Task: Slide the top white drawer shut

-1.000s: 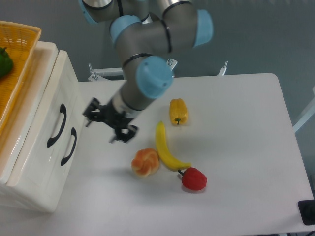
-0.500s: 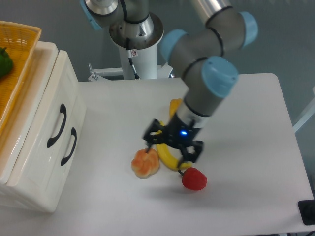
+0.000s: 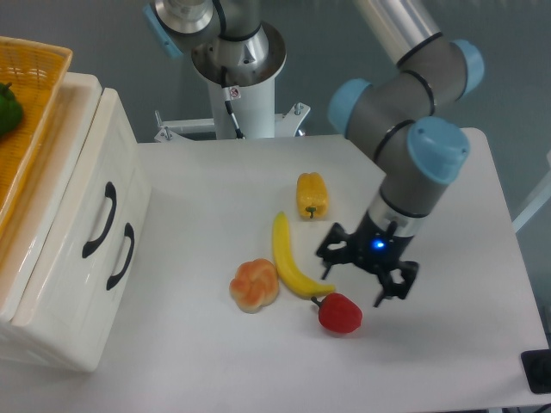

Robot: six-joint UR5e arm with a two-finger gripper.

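The top white drawer (image 3: 82, 172) is the upper front of the cream cabinet at the far left, with a curved black handle (image 3: 97, 219). Its front panel stands about level with the lower drawer front. A narrow strip of the cabinet's top shows behind the panel. My gripper (image 3: 362, 277) is open and empty, pointing down over the table to the right of the middle. It is far from the drawer and just above and to the right of a red pepper (image 3: 339, 313).
The lower drawer handle (image 3: 120, 256) sits below the upper one. An orange wicker basket (image 3: 30, 95) holding something green stands on the cabinet. A yellow pepper (image 3: 312, 195), a banana (image 3: 291, 260) and an orange bun-like item (image 3: 254, 285) lie mid-table. The robot base (image 3: 241, 60) stands at the back.
My gripper has swung from just beside the drawer fronts rightward across the table, past the banana, to the right of the red pepper. The drawer and the fruits have not moved.
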